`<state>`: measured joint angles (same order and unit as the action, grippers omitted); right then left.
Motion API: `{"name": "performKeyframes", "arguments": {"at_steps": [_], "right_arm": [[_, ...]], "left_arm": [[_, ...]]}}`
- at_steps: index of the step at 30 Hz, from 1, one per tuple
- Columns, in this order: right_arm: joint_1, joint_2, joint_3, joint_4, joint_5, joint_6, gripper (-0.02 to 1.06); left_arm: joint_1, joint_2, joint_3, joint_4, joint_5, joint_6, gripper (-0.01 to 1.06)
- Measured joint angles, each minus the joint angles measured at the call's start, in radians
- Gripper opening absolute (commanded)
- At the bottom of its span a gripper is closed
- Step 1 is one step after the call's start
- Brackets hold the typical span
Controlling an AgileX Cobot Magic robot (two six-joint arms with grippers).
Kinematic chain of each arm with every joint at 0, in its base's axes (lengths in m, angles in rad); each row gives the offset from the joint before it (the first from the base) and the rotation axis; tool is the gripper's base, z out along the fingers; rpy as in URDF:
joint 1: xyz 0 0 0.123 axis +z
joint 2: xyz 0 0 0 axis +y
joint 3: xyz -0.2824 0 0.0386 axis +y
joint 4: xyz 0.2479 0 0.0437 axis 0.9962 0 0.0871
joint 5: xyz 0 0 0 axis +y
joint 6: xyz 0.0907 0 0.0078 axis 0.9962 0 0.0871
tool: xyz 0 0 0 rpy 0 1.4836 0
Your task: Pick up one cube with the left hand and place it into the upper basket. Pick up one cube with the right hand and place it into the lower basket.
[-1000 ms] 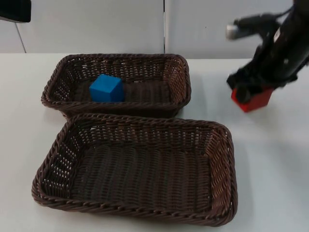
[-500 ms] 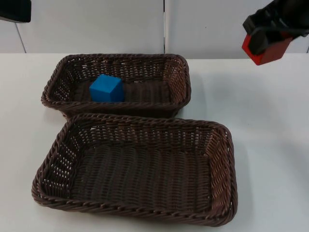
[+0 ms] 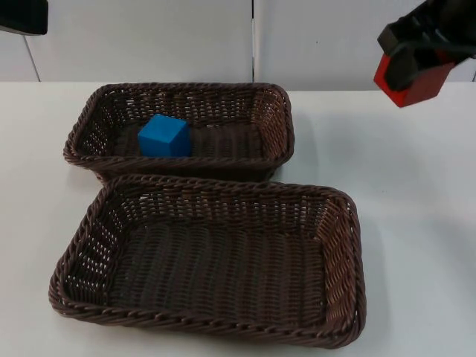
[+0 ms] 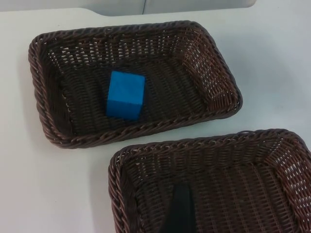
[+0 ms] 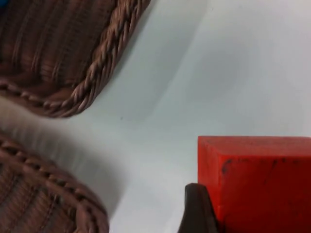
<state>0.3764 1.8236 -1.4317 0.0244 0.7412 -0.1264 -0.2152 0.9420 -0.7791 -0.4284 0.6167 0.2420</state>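
Nearest the camera on the white table point(image 3: 416, 223) sits the lower basket point(image 3: 212, 331), a dark brown wicker one, and there's nothing inside it but its woven floor. From the left wrist view you look down into that same basket, and one black fingertip point(image 4: 181, 213) of the left gripper stands over its floor; can't tell from that whether the fingers are wide or closed. Just behind it, rims pretty much touching, is the upper basket point(image 3: 178, 91), same weave but a bit smaller. That one has the blue cube point(image 3: 163, 136) in it, resting flat on the floor toward the basket's left side, clear of the walls. Further back and off to the right, the right gripper point(image 3: 418, 58) hangs high above the table in front of the grey partition wall point(image 3: 149, 37), fingers clamped on the red cube point(image 3: 413, 80). Its wrist view shows the red cube pressed against a black finger point(image 5: 197, 211), with bare table and the curved rims of both baskets below, so the cube is well off to the side of both.
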Motion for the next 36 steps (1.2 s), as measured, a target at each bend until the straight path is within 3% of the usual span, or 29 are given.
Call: {"name": "performKeyframes", "arguments": {"at_steps": [9, 25, 36], "right_arm": [[0.097, -0.002, 0.000, 0.002, 0.035, -0.011, 0.00], [0.392, -0.002, 0.000, 0.002, 0.015, -0.015, 0.00], [0.455, -0.002, 0.000, 0.005, -0.008, -0.017, 0.00]], "left_arm": [[0.000, 0.000, 0.000, 0.000, 0.000, 0.000, 0.69], [0.000, 0.000, 0.000, 0.000, 0.000, 0.000, 0.69], [0.000, 0.000, 0.000, 0.000, 0.000, 0.000, 0.69]]}}
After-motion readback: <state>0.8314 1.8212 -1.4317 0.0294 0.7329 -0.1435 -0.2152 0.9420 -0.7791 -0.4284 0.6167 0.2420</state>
